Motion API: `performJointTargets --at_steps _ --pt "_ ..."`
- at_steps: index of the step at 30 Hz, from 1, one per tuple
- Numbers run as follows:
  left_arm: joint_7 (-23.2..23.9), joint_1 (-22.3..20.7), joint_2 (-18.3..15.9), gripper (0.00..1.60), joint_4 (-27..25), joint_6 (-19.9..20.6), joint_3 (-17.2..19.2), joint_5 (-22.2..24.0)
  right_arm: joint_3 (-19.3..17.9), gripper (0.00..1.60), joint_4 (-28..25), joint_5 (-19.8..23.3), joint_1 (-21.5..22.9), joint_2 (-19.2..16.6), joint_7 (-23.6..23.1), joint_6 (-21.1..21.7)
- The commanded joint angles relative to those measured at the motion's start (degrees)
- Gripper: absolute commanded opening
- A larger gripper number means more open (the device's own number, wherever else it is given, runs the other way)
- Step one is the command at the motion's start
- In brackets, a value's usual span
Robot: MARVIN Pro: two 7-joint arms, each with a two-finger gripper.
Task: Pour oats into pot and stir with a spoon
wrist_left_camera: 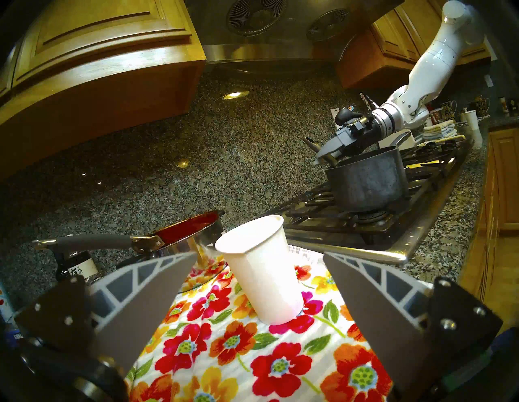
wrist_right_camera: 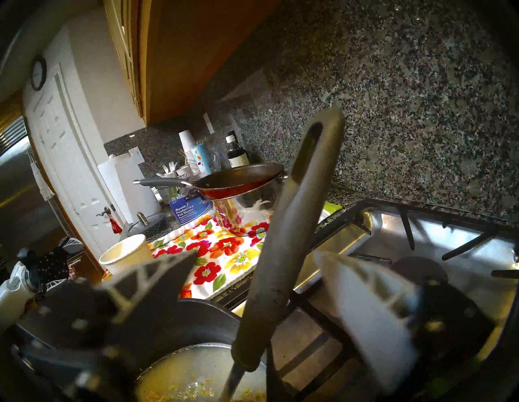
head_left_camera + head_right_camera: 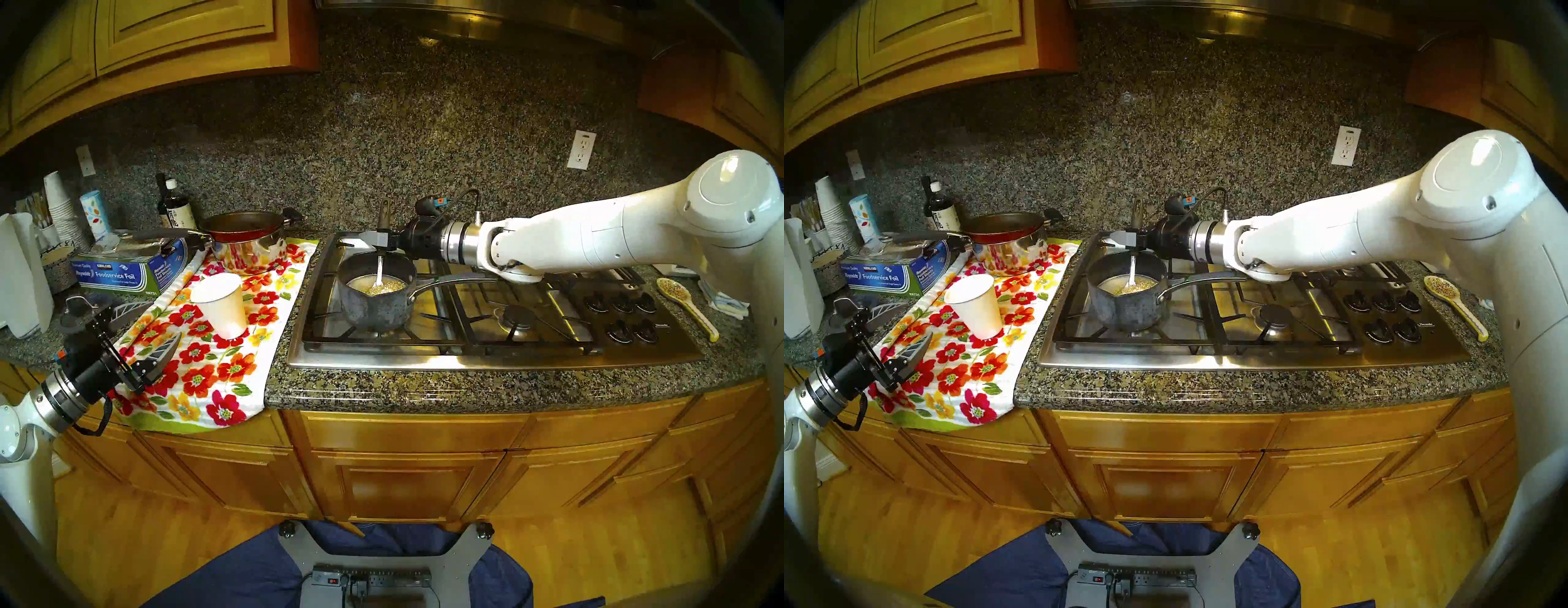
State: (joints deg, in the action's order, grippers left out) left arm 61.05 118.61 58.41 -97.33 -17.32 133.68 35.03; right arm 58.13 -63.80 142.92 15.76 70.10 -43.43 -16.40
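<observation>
- Speckled dark granite countertop [image 3: 424, 390] with matching backsplash [image 3: 382, 148]; honey wood cabinets [image 3: 403, 467] above and below; wood floor.
- Stainless gas cooktop with black grates [image 3: 466, 361] is set into the counter; its front edge sits near the counter lip.
- Small dark grey mottled saucepan with long silver handle [image 3: 373, 310] stands on the front left burner grate, handle pointing toward my right arm.
- Pale beige oat flakes [image 3: 384, 288] lie inside that pot in cloudy liquid.
- Big spoon with silver neck and dark grey handle [image 3: 379, 271] stands in the pot, handle tilted up and back toward the backsplash.
- My right gripper [image 3: 369, 240] is level over the pot's far rim, jaws wide apart on either side of the spoon handle, gaps on both sides in the wrist view.
- My left gripper [image 3: 163, 320] hangs over the counter's left front corner, jaws apart, nothing in them.
- White paper cup [image 3: 222, 303] stands upright on the red-and-orange floral towel [image 3: 203, 373], just ahead of my left jaws; the towel hangs over the counter edge.
- Shiny steel pot topped with a red frying pan [image 3: 246, 237] and blue foil box [image 3: 123, 271] crowd the back left.
- Yellow speckled ceramic spoon rest [image 3: 683, 297] lies right of the knobs.
- Open room: right burners and bare counter strip in front.
- Spoon bowl is buried in the oats; whether the handle leans on the rim I cannot tell; bottom of the right wrist view is blurred.
</observation>
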Motion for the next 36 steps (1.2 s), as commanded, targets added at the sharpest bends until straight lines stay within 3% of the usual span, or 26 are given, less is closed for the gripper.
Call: performJointTargets --at_steps 1,26,36 --pt "-0.1 -0.8 -0.3 1.60 -1.1 -0.1 1.0 1.1 -1.4 0.00 1.6 0.6 1.0 0.2 -1.0 -0.1" --pt "-0.1 -0.8 -0.3 1.60 -1.0 -0.2 1.0 1.0 -1.3 0.00 2.9 0.4 1.9 1.0 2.1 -5.9" --pt "-0.1 -0.8 -0.3 1.60 -1.0 -0.2 1.0 1.0 -2.2 0.00 2.8 -0.5 1.8 1.0 0.8 -10.5"
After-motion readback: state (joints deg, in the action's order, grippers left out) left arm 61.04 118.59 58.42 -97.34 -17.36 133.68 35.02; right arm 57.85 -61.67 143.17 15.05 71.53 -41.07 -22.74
